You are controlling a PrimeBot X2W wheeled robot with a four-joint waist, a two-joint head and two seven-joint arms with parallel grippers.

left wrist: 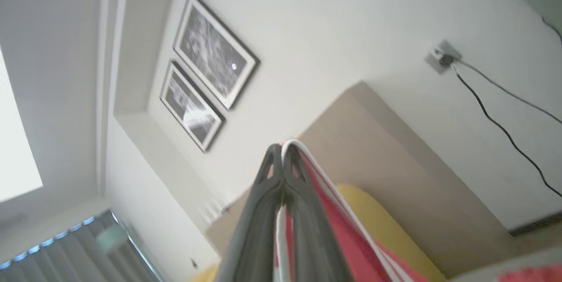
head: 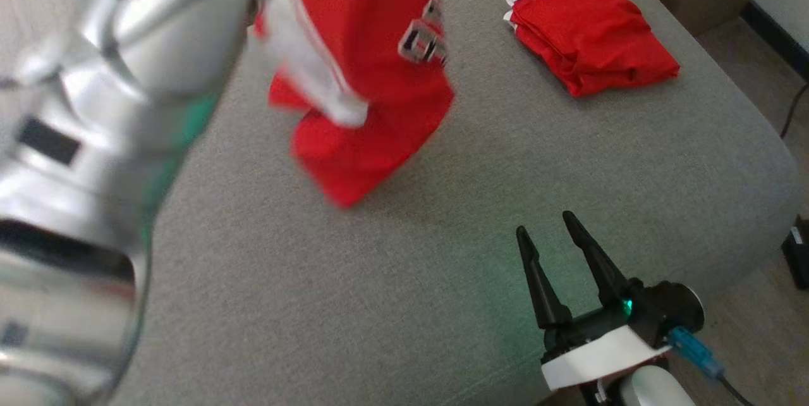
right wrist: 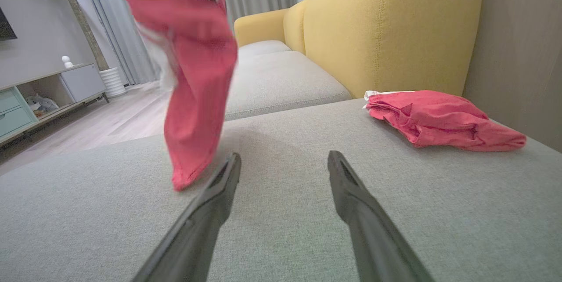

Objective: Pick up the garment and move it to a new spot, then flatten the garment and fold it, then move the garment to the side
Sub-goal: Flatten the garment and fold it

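Head view: there are two red garments. The hanging garment dangles above the far left part of the grey seat cushion, clear of its surface. It is red cloth with white bands and a patch of dark-and-white lettering, and it is blurred. The folded garment lies in a compact packet at the cushion's far right corner, with a white edge showing at its back. One silver arm, the left arm, crosses the cushion's left side, also blurred. The right claw hovers over the cushion's near right edge, its two dark fingers spread and empty.

Left wrist view: the left claw points up toward the wall, its two fingers pressed together on a white-trimmed fold of the hanging garment. The red cloth falls away down the right side of the fingers. Two framed pictures hang on the wall, and one wall socket has a dark cable running from it.

Right wrist view: the right claw's fingers stand wide apart, low over the cushion, holding nothing. The hanging garment's lowest corner ends just above the cushion, beside the claw's left finger. The folded garment rests on the cushion's far right, in front of one yellow backrest.
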